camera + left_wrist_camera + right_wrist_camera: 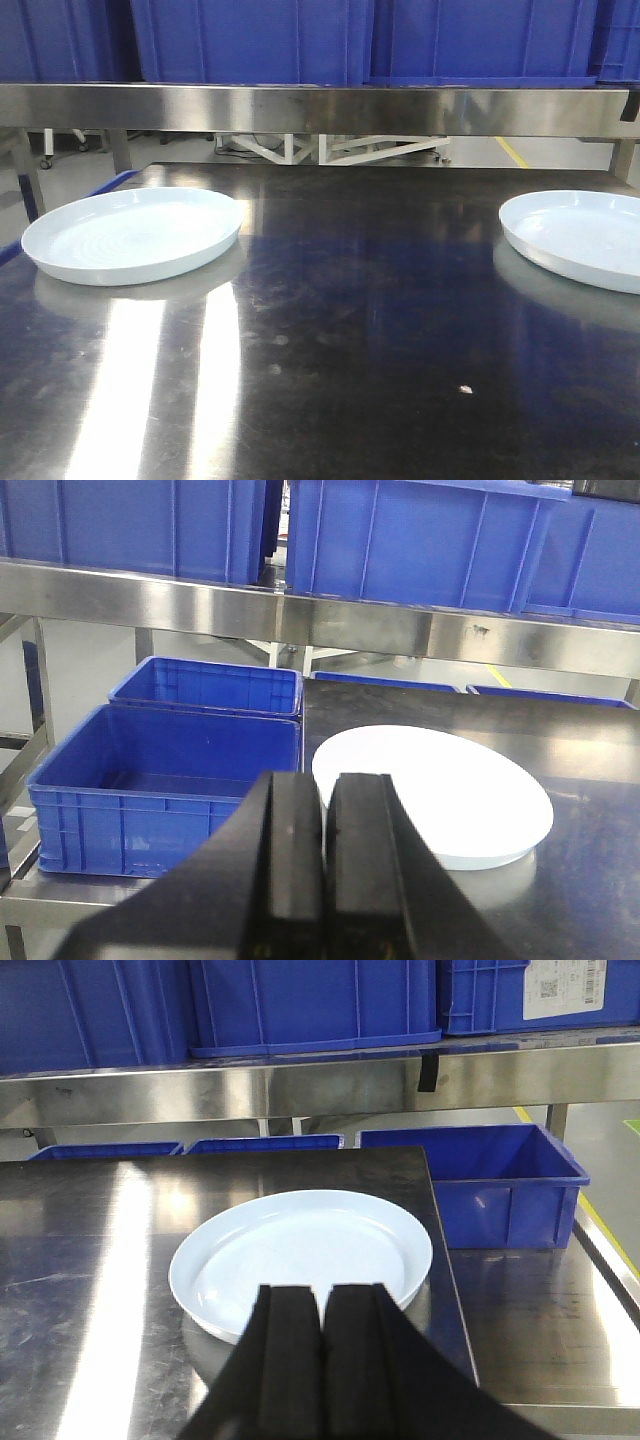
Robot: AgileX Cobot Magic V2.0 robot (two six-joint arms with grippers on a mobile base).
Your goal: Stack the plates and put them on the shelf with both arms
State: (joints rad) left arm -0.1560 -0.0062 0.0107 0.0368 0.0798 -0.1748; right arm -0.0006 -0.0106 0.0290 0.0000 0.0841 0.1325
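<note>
Left plate sits near the left edge of the bench, right plate near its right edge, well apart and unstacked. Left claw and right claw hover just short of them, each pinched narrow and empty. The glossy low rims look slippery, so a shallow pinch could drop a plate or nudge it off the edge.

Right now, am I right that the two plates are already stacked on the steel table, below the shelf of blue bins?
Not quite: they are unstacked. The front view shows the left plate and the right plate lying apart on the steel table, below the shelf of blue bins.
</note>
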